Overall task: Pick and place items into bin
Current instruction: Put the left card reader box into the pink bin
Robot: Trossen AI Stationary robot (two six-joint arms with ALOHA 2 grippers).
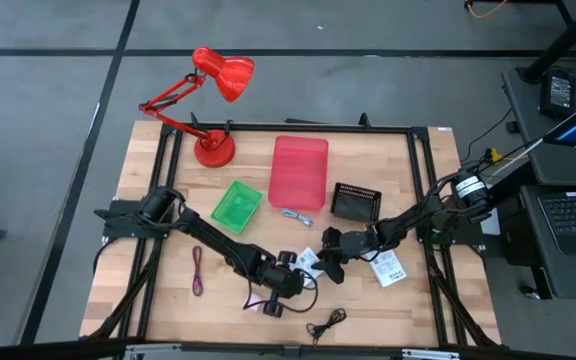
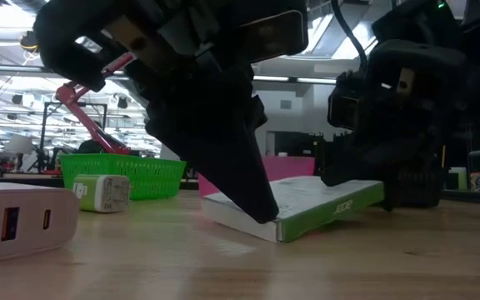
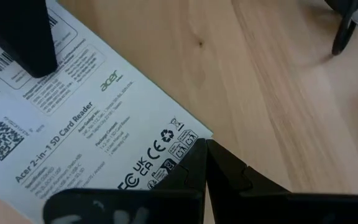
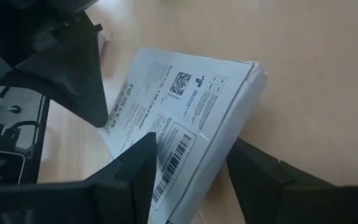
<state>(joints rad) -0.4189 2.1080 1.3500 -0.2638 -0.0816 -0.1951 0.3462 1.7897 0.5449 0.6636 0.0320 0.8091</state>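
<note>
Pink bin point(image 1: 299, 171), green basket point(image 1: 236, 205) and black tray point(image 1: 355, 201) look empty mid-worktop. White packet point(image 1: 309, 259) lies near-centre: left gripper point(image 1: 301, 268) pinched shut, tips on its edge; right gripper point(image 1: 327, 257) partly open, straddling it. Second packet point(image 1: 387, 268) right; purple cord point(image 1: 197, 270) left; black cord point(image 1: 326, 322) at near edge.

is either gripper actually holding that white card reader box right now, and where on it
The right gripper straddles one end of the white box, jaws open, so no grip yet. The left gripper, shut, only presses its tip on the box's edge.
</note>
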